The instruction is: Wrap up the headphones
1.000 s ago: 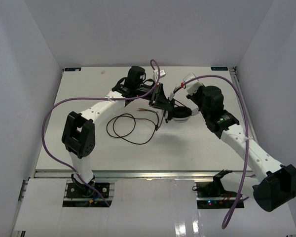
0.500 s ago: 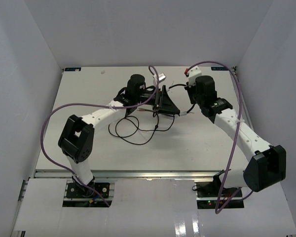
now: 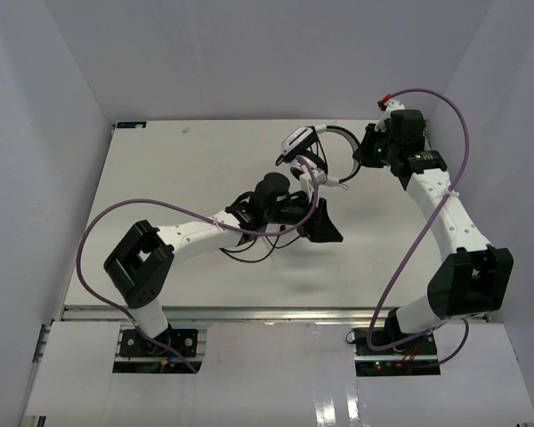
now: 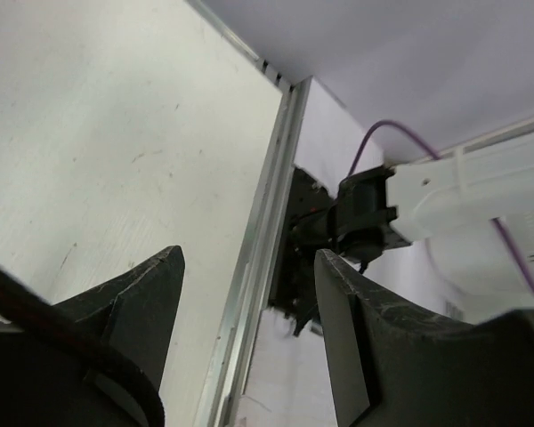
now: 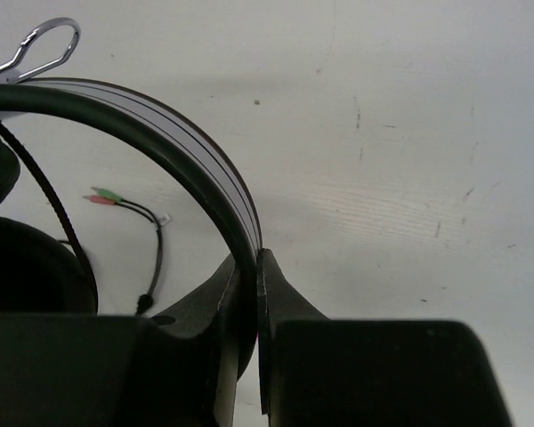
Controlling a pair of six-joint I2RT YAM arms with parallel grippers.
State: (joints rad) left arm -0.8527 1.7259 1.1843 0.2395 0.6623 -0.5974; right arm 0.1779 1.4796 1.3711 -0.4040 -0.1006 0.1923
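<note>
The headphones [image 3: 313, 147] are over the far half of the table [image 3: 160, 178], right of centre. Just right of them is the right gripper [image 3: 360, 160], its fingers closed on the headband [image 5: 187, 156]. The left gripper [image 3: 327, 229] is in front of the headphones, near them but apart, with nothing between its parted jaws. The cable [image 3: 249, 251] lies on the table in front and to the left of the headphones, partly under the left arm [image 3: 196, 236]. Its plugs [image 5: 102, 197] lie on the table to the left of the headphones.
</note>
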